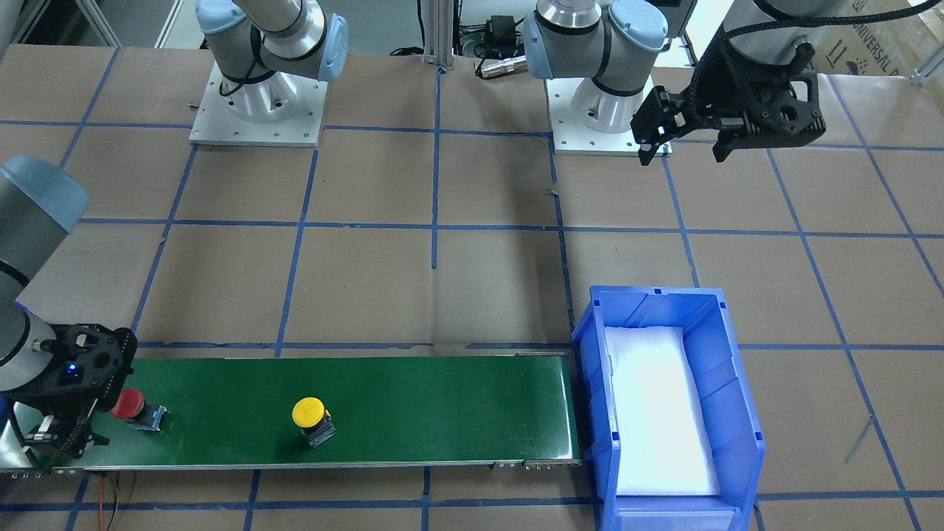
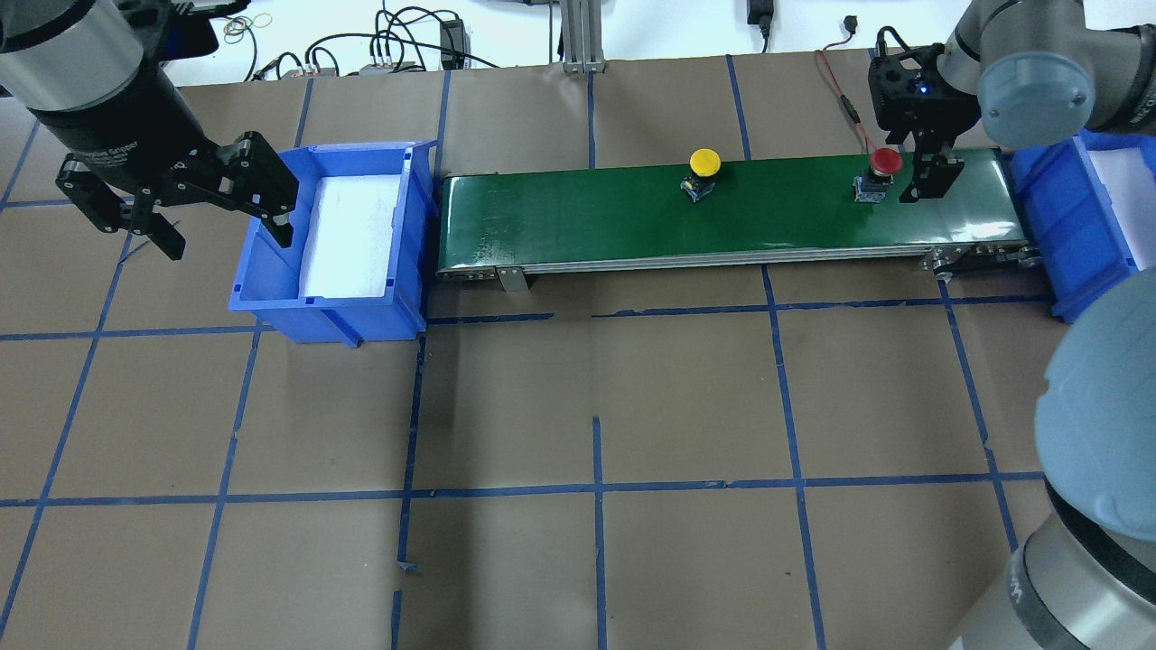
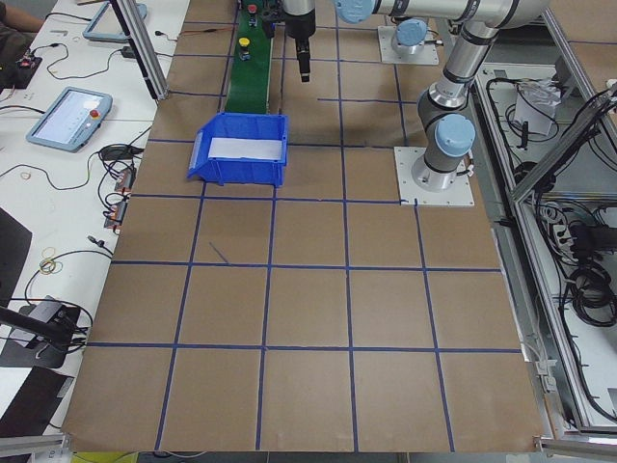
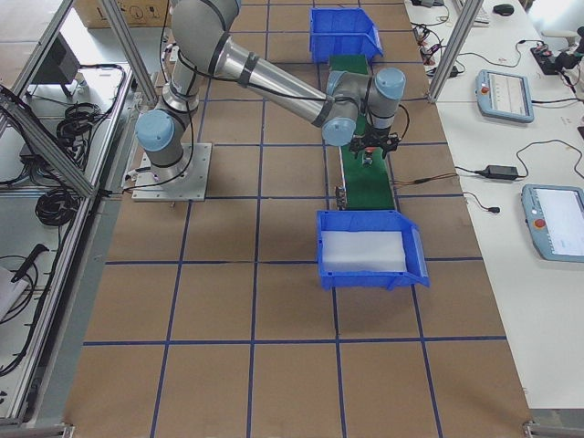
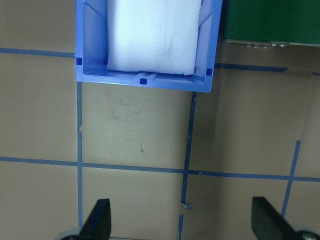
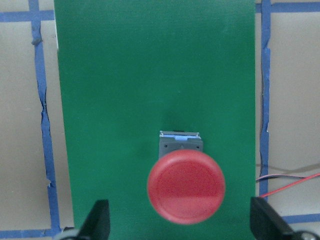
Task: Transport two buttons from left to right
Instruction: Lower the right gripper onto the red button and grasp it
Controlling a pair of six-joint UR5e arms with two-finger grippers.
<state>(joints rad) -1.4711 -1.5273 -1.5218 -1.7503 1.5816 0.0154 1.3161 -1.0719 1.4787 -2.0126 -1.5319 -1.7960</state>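
- Red button sits near the right end of the green belt — between the right gripper's fingers, with a clear gap on either side.
- Right gripper: spread wide, holding nothing.
- Yellow button stands mid-belt, well apart from both grippers.
- Left gripper: wide open and empty — over the table, away from the left bin.

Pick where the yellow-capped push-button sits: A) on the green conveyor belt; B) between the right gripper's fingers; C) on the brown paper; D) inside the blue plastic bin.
A: the yellow-capped push-button stands on the green conveyor belt, apart from the red-capped push-button.
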